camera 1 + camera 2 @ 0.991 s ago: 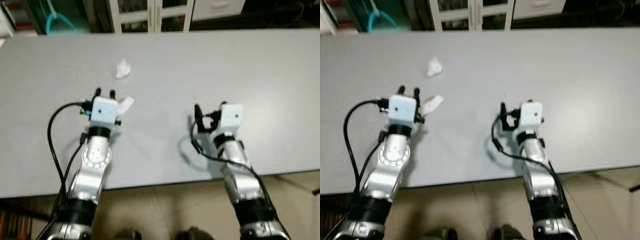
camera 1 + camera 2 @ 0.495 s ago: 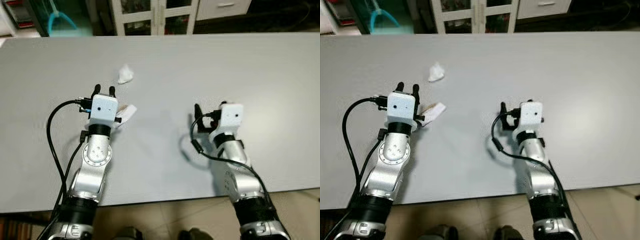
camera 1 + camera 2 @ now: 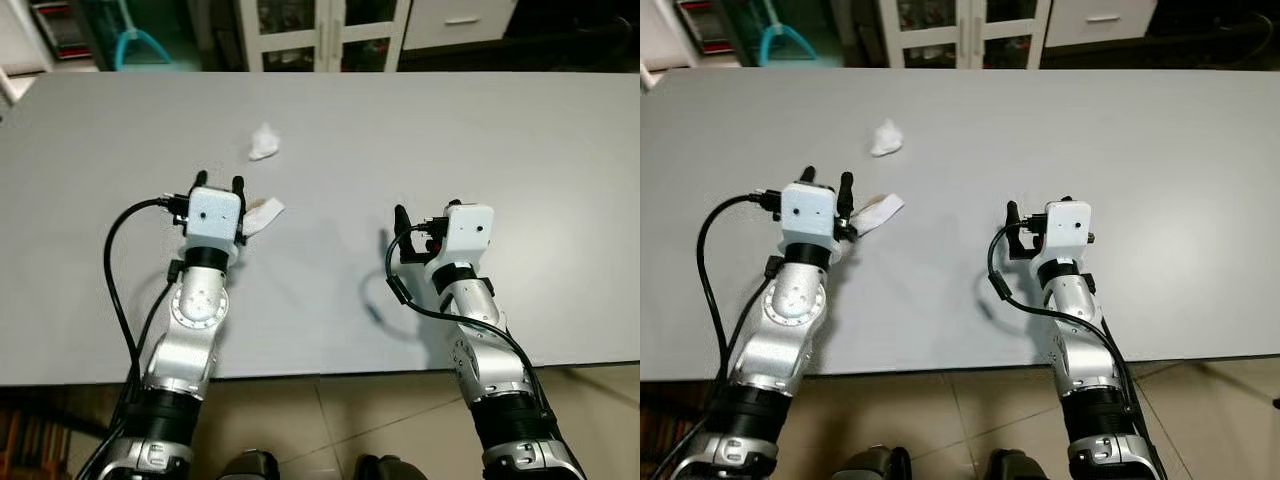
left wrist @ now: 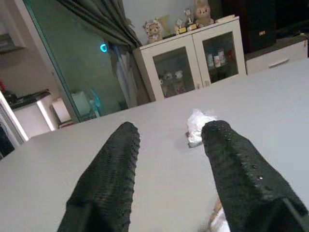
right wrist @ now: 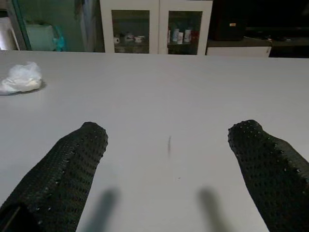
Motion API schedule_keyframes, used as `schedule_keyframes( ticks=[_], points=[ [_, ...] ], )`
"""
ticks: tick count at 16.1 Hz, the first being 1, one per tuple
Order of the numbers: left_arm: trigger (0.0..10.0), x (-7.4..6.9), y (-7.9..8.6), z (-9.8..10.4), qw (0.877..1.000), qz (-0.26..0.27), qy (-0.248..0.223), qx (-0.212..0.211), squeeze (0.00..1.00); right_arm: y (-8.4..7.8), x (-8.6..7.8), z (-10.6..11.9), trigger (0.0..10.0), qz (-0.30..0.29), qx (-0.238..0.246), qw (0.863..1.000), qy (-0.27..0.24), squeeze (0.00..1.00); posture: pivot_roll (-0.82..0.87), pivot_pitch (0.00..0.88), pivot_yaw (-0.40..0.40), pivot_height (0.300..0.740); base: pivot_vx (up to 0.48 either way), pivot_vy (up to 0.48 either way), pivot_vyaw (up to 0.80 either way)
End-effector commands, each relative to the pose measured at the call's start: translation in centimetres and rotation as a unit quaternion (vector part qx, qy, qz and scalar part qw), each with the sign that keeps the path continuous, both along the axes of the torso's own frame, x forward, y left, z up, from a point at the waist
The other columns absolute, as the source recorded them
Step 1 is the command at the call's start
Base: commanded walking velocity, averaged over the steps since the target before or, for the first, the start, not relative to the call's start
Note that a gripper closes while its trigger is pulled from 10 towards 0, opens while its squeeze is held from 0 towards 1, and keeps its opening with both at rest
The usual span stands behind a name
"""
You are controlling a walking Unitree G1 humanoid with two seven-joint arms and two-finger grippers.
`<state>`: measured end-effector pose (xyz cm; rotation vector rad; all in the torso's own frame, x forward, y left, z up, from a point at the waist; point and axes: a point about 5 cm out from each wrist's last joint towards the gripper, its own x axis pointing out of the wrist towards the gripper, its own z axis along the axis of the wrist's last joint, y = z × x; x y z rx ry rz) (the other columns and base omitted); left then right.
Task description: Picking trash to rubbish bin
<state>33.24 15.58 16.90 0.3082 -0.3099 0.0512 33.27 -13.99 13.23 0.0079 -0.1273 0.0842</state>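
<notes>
Two spread hands, left hand [image 3: 222, 184] beside paper scrap [image 3: 265, 215], right hand [image 5: 169, 145], crumpled tissue [image 3: 264, 143] on table [image 3: 520, 130]

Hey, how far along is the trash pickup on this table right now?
Nothing looks binned yet. The crumpled tissue and the paper scrap both lie on the grey table. The left gripper is open beside the scrap, holding nothing; the right gripper is open too. Both pickups remain.

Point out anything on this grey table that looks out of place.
Two bits of litter stand out on the grey table: a crumpled white tissue wad and a flat pale paper scrap lying beside the open left gripper.
</notes>
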Motion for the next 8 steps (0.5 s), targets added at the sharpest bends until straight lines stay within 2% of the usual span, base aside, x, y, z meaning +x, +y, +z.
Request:
schedule_keyframes(
  ticks=[1, 7, 8],
  points=[
    [10.0, 0.33, 0.16, 0.12, 1.0, -0.006, 0.008, 0.001, 1.0, 0.0, -0.15, -0.52, 10.0, -0.001, 0.004, 1.0, 0.01, 0.0, 0.02, 0.148, 0.003, 0.74, 0.0, 0.0, 0.0],
    [10.0, 0.78, 0.06, -0.18, 0.998, -0.05, 0.033, 0.009, 1.0, 0.2, -0.24, -0.58, 10.0, 0.002, 0.005, 1.0, 0.01, 0.0, 0.02, 0.144, 0.007, 0.74, 0.0, 0.0, 0.0],
    [10.0, 0.85, -0.53, -0.47, 0.995, -0.083, 0.046, 0.012, 1.0, 0.33, -0.27, -0.63, 10.0, 0.004, 0.006, 1.0, 0.011, 0.0, 0.02, 0.144, 0.007, 0.74, 0.0, 0.0, 0.0]
  ],
)
